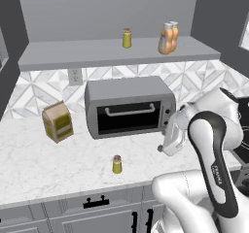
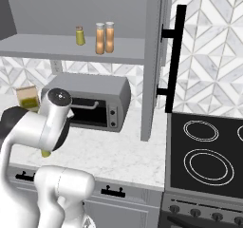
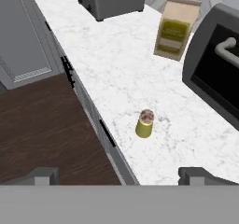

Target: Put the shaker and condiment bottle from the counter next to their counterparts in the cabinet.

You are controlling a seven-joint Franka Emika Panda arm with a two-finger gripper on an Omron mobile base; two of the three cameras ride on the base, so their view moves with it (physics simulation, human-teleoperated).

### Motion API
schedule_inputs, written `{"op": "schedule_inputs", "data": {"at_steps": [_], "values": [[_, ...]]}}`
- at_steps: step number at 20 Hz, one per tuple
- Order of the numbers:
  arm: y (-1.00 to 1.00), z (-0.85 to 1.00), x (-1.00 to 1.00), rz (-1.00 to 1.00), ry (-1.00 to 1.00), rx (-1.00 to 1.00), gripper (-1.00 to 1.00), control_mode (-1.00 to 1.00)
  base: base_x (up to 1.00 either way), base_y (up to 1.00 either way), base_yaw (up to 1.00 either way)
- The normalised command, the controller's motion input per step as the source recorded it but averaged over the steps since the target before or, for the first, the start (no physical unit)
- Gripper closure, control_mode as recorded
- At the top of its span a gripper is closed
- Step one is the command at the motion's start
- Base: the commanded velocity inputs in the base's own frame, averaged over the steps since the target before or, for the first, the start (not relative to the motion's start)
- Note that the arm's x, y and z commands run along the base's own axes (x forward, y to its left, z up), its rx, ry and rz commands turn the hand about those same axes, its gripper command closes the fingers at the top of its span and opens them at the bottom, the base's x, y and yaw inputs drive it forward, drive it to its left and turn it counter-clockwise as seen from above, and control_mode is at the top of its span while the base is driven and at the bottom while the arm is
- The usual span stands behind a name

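A small yellow-green shaker [image 1: 117,164] with a brownish cap stands upright on the marble counter [image 1: 39,159] near its front edge, in front of the toaster oven; the hand view looks down on the shaker [image 3: 145,124]. My gripper [image 1: 161,148] hovers to its right and above it, open, its fingertips [image 3: 44,174] spread wide with nothing between them. On the cabinet shelf [image 1: 73,52] the twin shaker [image 1: 127,38] stands left of two orange white-capped bottles [image 1: 168,38] set side by side. The right base view shows the shelf shaker [image 2: 80,35] and both bottles [image 2: 104,38].
A grey toaster oven [image 1: 129,106] sits at the back of the counter, with a tan and green carton [image 1: 57,121] to its left. Grey drawers with black handles [image 1: 96,203] run below. An open cabinet door [image 2: 154,56] and a black stove [image 2: 209,156] lie to the right.
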Motion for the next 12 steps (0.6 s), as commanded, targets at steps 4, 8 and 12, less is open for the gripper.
{"op": "schedule_inputs", "data": {"at_steps": [4, 8, 12], "values": [[0.28, -0.31, -0.15, -0.05, -0.16, 0.00, -1.00, -1.00, 0.00, 0.00, 0.00], [0.23, -0.41, -0.21, -0.06, -0.15, 0.00, -1.00, -1.00, 0.00, 0.00, 0.00], [0.05, -0.40, -0.18, -0.05, -0.12, 0.00, -1.00, -1.00, 0.00, 0.00, 0.00]]}}
